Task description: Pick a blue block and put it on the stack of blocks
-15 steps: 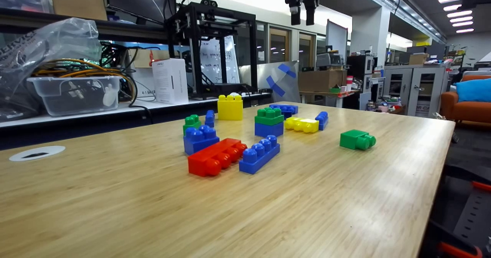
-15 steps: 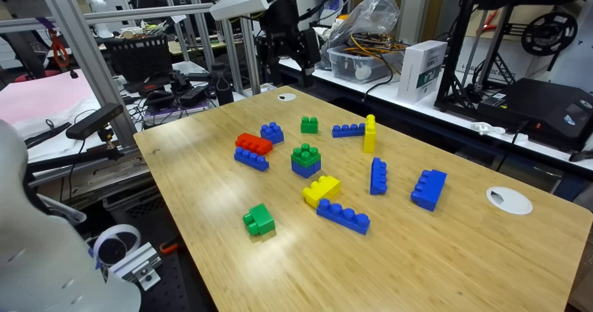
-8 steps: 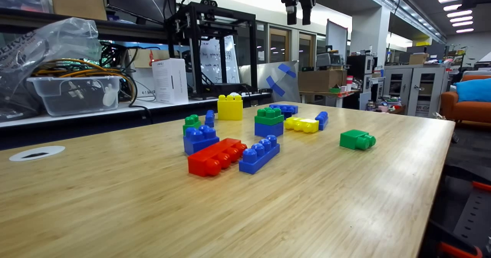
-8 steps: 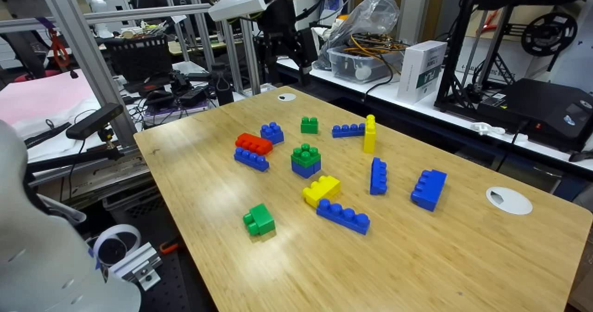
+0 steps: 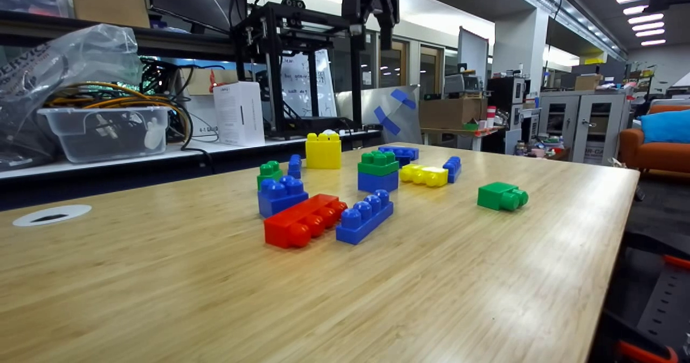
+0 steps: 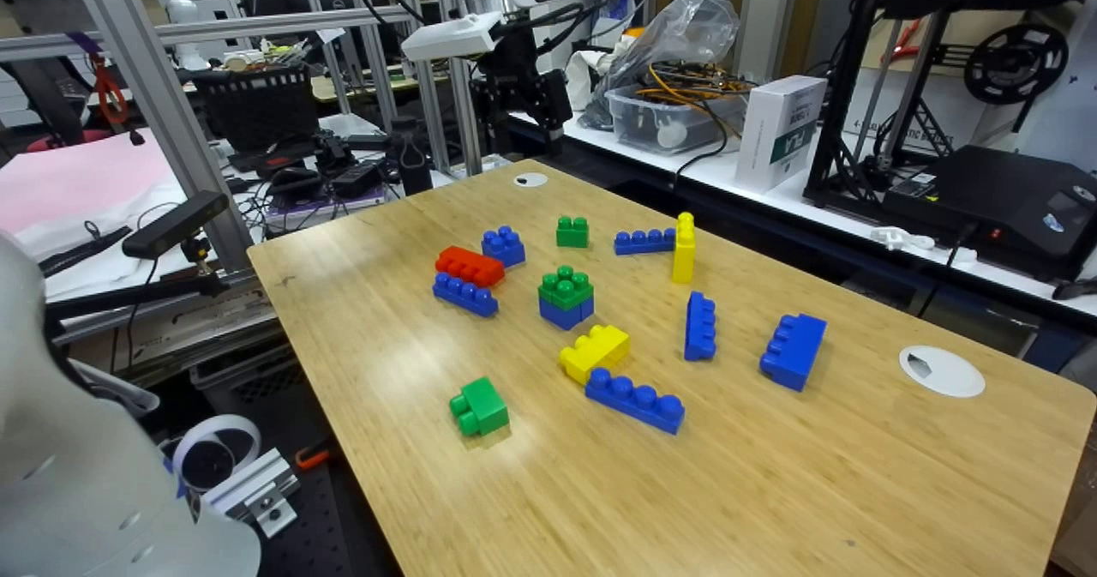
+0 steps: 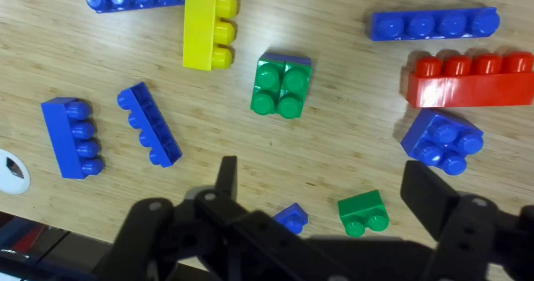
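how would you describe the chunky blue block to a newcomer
On the wooden table, find the red brick. Beside it sits the chunky blue block. Unlike the slim blue brick past the red one, its four studs form a square.

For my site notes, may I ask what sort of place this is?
Probably a robotics lab or workshop: an exterior view shows a robot arm, a metal frame and a plastic bin of cables.

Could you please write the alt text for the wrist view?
An open, empty end effector hangs above a wooden table. Near the picture's centre stands a green-topped stack of blocks; a chunky blue block is at right, beside a red brick, with a yellow brick at left.
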`<action>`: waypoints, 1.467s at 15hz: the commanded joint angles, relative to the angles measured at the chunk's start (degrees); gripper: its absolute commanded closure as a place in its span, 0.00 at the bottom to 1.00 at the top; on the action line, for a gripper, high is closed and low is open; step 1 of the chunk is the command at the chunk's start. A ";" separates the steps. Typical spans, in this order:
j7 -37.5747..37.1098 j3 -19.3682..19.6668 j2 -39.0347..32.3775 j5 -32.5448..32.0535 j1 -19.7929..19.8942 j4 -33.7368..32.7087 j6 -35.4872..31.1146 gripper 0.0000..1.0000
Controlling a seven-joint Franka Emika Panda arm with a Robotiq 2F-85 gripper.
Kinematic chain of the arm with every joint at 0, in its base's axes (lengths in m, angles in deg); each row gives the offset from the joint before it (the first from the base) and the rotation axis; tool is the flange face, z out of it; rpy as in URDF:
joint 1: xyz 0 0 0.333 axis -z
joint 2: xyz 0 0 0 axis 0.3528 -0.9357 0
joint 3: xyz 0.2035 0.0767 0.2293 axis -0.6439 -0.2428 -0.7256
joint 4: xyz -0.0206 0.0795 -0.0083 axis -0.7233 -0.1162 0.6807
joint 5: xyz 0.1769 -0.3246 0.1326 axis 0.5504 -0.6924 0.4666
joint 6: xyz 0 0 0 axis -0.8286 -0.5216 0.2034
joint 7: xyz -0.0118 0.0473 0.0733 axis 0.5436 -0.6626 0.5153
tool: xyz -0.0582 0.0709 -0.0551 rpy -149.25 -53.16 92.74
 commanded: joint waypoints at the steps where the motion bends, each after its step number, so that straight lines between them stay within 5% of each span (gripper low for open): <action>1: -1.43 -0.82 -6.68 1.46 -0.64 -5.59 0.50 0.00; 13: -11.65 -2.98 -23.62 3.46 -7.47 -18.26 1.02 0.00; 22: -21.03 -2.05 -31.23 6.94 -9.05 -22.24 0.36 0.00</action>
